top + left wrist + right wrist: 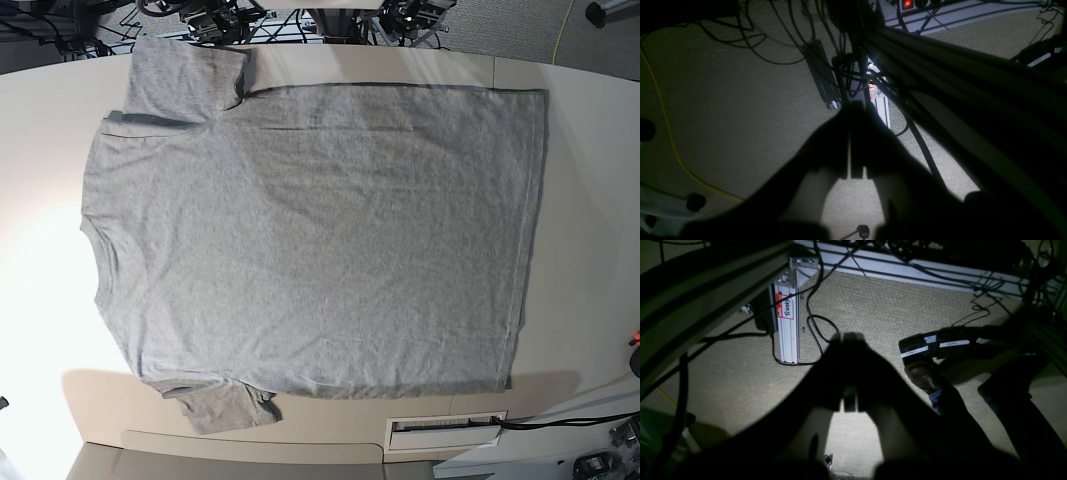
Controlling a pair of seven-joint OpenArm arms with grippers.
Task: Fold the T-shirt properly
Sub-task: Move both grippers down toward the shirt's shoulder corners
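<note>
A: How are the two arms posed?

B: We see both hanging below the table edge, wrist cameras aimed at the carpet. The left gripper (853, 110) appears as a dark silhouette with fingers pressed together on nothing; the right gripper (848, 338) looks the same, jaws together and holding nothing.

A: And the T-shirt?

B: We find the T-shirt (310, 240) spread flat on the table (590, 200), plain side up, neck toward 9 o'clock, hem toward 3 o'clock. Bare tabletop borders it at 9, 3 and 6 o'clock; the upper sleeve reaches the 12 o'clock edge.

A: What about the textures?

B: We note heather-grey knit, faintly rippled, on smooth beige; below lie woven carpet, an aluminium leg (788, 326) and black cables (816, 320).
</note>
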